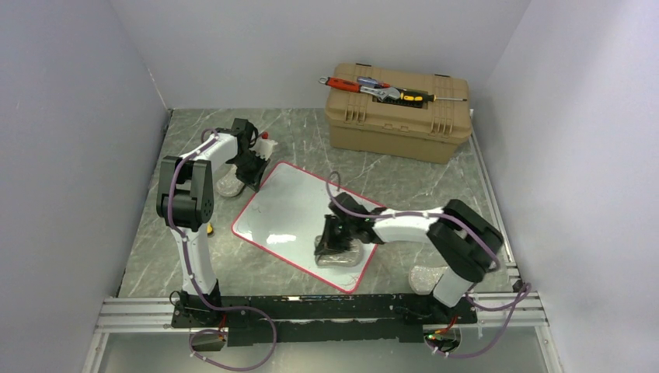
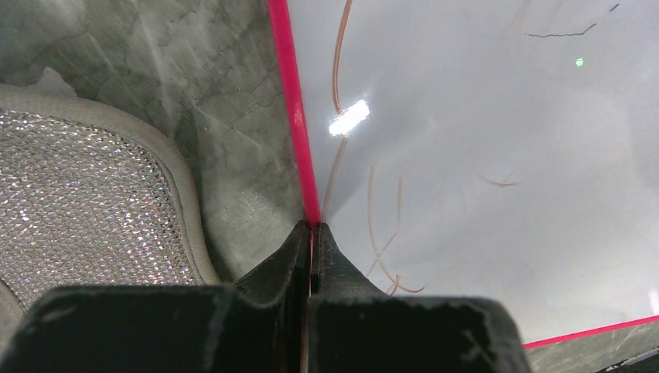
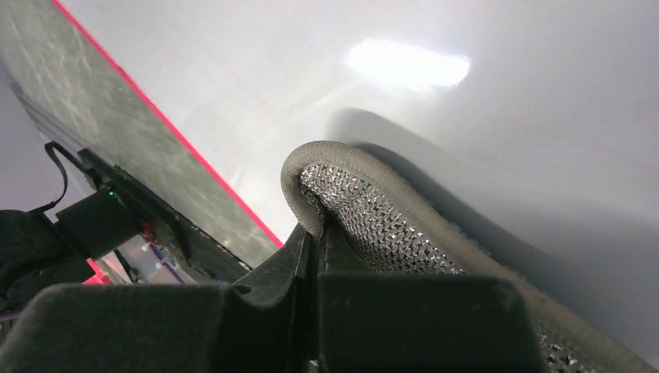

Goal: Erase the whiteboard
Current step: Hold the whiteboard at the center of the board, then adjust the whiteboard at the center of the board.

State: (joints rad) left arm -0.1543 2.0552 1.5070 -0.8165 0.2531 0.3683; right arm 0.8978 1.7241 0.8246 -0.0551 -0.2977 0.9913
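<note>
Top: whiteboard [image 1: 291, 214] x1, flat on counter [image 1: 303, 151], ctr. Tan toolbox [image 1: 400, 116] x1, behind. Mesh pad [image 1: 228, 186] x3.
L wrist: left claw [image 2: 312, 230] pinched on whiteboard's red rim, 1 mesh pad beside.
R wrist: right claw [image 3: 317, 227] clamped on 1 mesh pad's edge, pad on whiteboard.

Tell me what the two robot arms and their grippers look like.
Both the left arm and right arm have white links joined by chunky black joint housings, with thin purple cables looping alongside. The left gripper and right gripper have matte black, wedge-shaped fingers.
</note>
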